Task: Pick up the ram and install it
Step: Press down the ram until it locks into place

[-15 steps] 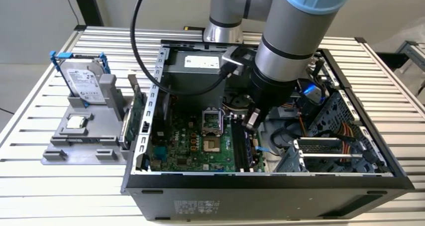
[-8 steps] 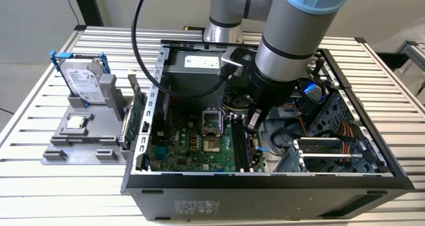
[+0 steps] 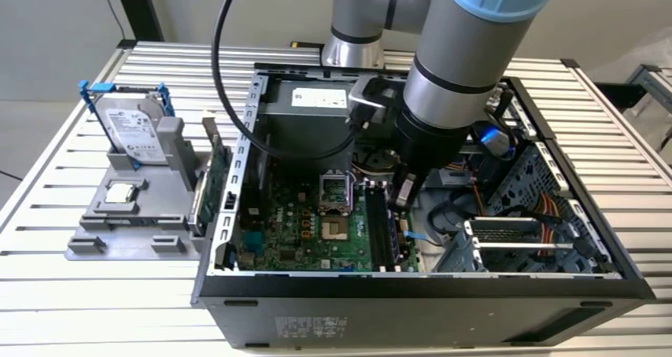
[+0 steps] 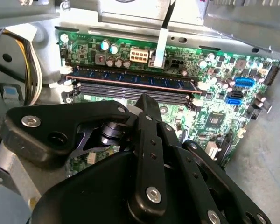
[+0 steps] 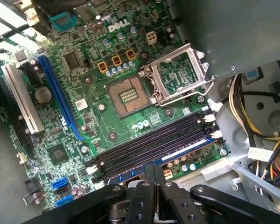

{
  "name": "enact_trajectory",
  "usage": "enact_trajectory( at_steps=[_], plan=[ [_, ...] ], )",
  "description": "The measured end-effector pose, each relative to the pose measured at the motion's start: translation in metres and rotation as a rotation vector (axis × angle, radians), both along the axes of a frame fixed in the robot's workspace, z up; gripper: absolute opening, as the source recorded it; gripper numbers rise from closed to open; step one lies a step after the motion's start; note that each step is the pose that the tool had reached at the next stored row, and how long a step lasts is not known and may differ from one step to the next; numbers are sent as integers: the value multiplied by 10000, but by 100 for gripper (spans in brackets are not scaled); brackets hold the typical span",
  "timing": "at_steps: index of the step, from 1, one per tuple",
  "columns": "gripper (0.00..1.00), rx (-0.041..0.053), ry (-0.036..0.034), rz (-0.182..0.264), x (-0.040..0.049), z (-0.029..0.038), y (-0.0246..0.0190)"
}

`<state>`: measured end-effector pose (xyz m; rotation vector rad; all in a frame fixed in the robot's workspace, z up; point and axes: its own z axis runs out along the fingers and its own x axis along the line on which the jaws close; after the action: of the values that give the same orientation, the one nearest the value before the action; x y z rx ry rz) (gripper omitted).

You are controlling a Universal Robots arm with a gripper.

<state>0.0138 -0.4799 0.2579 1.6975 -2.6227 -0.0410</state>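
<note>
Ram seated, end effector overhead

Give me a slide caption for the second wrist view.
Gripper poised above the motherboard's memory slots, where the ram stands in the outermost slot.

Matt black plastic pincer, glossy green motherboard.

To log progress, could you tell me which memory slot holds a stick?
The ram sits in the slot nearest the capacitors, farthest from the processor socket; the others are empty.
</note>
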Motion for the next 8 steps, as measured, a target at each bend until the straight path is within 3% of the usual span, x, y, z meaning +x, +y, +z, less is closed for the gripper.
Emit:
enact_trajectory(
  at_steps=[8],
  plan=[
    [0,0,0,1069,0,0,0]
  ],
)
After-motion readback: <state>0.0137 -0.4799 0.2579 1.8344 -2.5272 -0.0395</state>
